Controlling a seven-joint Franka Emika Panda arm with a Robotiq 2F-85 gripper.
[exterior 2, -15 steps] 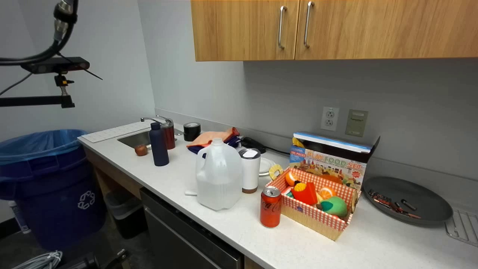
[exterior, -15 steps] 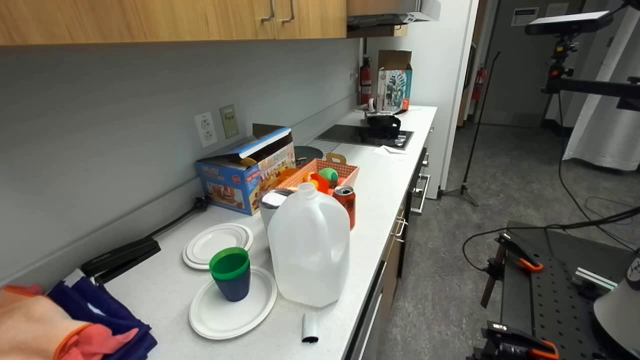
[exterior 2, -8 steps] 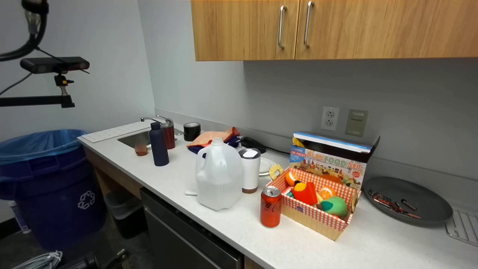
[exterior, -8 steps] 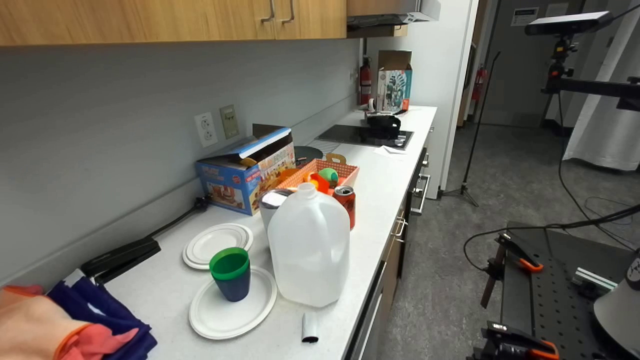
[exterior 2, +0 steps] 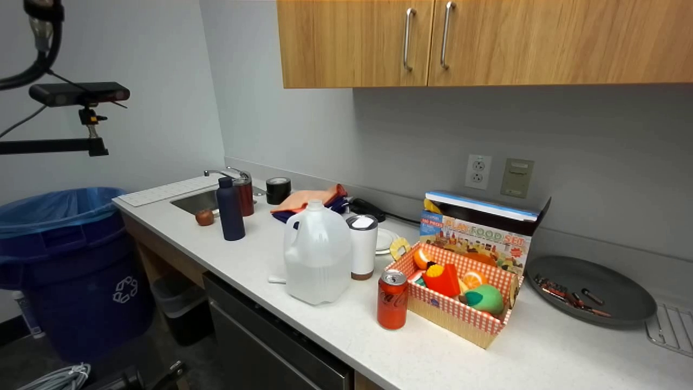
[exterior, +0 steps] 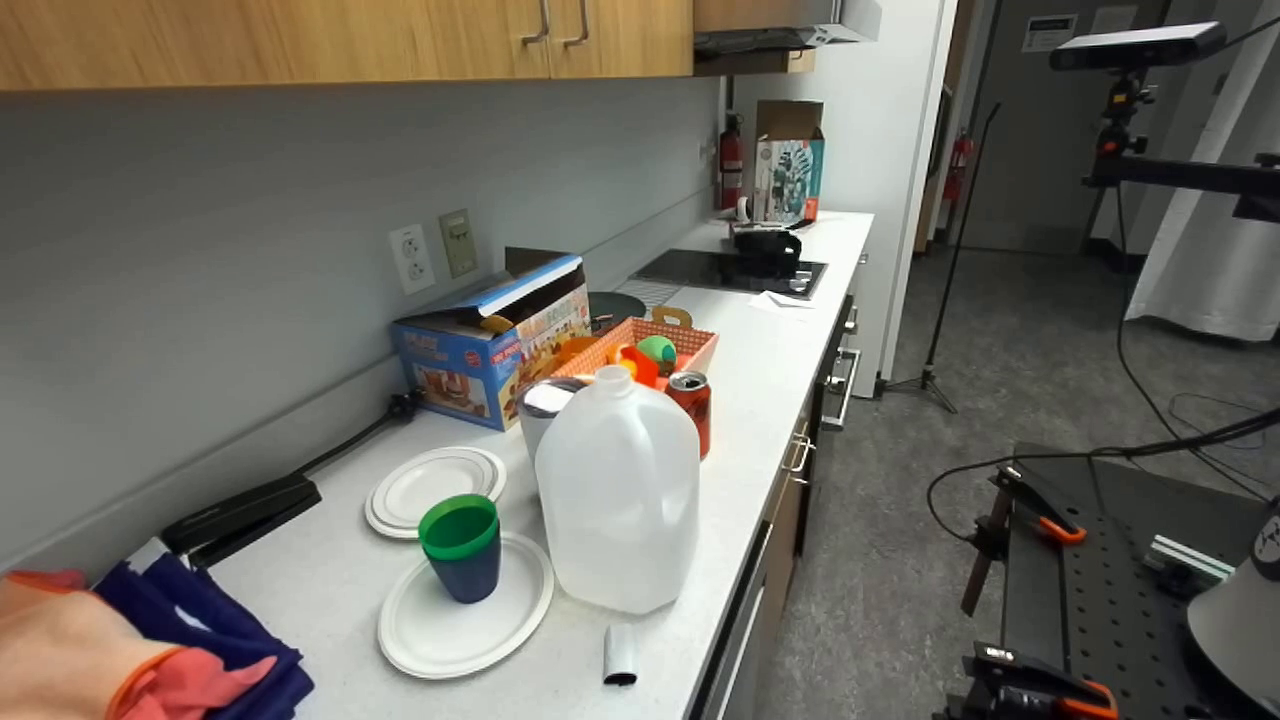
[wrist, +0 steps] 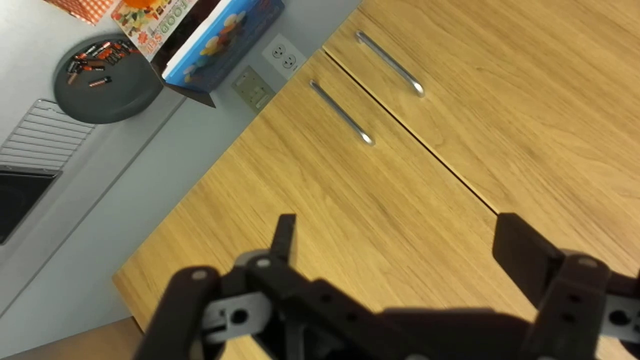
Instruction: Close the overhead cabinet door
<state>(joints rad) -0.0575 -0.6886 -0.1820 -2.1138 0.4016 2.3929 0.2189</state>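
The overhead cabinet has two honey-brown door panels with slim metal handles, lying flush with a thin dark seam between them. I cannot tell which panel the task means. The stove-side door (wrist: 310, 180) shows below the seam in the wrist view and in both exterior views (exterior: 635, 40) (exterior 2: 568, 43). The neighbouring door (wrist: 540, 100) also shows in both exterior views (exterior: 260, 40) (exterior 2: 352, 43). My gripper (wrist: 396, 216) is open and empty in front of the stove-side door. One fingertip overlaps the seam in the view; contact cannot be told. The gripper is outside both exterior views. The cabinet's inside is hidden.
Below the cabinet the white counter (exterior 2: 541, 363) holds a plastic jug (exterior 2: 316, 260), a soda can (exterior 2: 392, 300), a basket of toy food (exterior 2: 449, 314), an open box (exterior: 450, 360) and a dark pan (exterior 2: 595, 281). A range hood (exterior: 755, 40) adjoins the cabinet.
In an exterior view, the black cable and connector at the upper left have shifted left, mostly in the first half second. The cabinet doors and counter items have not moved.
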